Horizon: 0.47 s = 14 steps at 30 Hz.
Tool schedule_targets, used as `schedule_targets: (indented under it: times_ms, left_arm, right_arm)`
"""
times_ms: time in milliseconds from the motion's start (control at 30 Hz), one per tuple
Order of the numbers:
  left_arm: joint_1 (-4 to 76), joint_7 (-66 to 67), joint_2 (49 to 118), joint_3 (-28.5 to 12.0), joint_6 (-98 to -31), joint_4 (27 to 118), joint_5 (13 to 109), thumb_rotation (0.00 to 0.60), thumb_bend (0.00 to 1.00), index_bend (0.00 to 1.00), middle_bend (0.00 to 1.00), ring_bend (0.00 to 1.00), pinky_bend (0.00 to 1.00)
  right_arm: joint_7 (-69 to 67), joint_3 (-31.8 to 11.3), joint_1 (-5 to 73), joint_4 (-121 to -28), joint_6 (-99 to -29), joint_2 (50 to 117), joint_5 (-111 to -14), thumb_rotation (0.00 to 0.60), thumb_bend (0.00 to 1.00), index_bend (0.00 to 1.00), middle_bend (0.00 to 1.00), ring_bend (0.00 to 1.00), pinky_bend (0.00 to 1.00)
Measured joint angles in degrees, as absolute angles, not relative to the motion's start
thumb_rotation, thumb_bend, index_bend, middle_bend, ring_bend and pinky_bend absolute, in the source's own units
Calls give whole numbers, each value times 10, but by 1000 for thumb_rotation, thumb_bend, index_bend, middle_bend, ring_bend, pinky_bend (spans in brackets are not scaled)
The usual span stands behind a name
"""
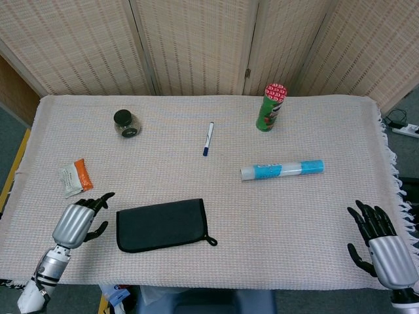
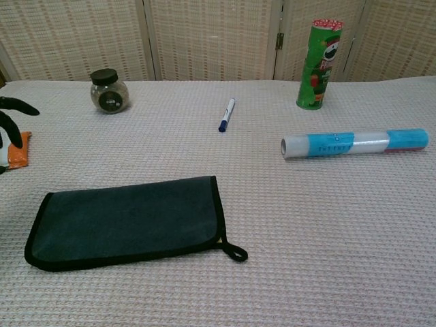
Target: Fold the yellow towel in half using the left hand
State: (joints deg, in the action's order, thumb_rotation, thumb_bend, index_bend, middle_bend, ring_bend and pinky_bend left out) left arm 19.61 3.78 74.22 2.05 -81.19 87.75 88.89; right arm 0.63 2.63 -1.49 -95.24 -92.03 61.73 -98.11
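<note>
Head view first. Where does the towel lie relative to each robot hand?

Operator: The towel (image 1: 162, 225) lies flat and folded near the front edge of the tabletop (image 1: 314, 209), dark face up, with a small loop at its right corner. The left robot hand (image 1: 78, 220) is just beside the towel's left end, apart from it, fingers spread and holding nothing. The right robot hand (image 1: 380, 243) is well apart from the towel at the front right corner, fingers also spread, holding nothing.

What does the chest view add or omit?

Operator: Chest view shows the towel (image 2: 126, 221) closer, with black edging around the dark fabric. Of the left robot hand only dark fingertips (image 2: 12, 109) appear at the left edge, above an orange packet (image 2: 17, 150). The right robot hand does not appear in it. Both views show the jar (image 1: 126, 123), marker (image 1: 207, 139), green can (image 1: 270, 107) and blue-and-white roll (image 1: 281, 170) beyond the towel.
</note>
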Motion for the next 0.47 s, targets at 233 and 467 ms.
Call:
schedule_targets:
  times_ms: [233, 467]
  left_arm:
    - [119, -30, 737, 37, -928, 787, 907, 600, 290, 84, 31, 0, 0]
    - [107, -9, 695, 45, -866, 864, 894, 600, 289, 70, 17, 0, 0]
  right_arm:
    - [32, 14, -9, -960, -895, 621, -946, 600, 483, 0, 0, 0, 0]
    - [53, 17, -7, -970, -890, 624, -953, 600, 483, 0, 0, 0, 0]
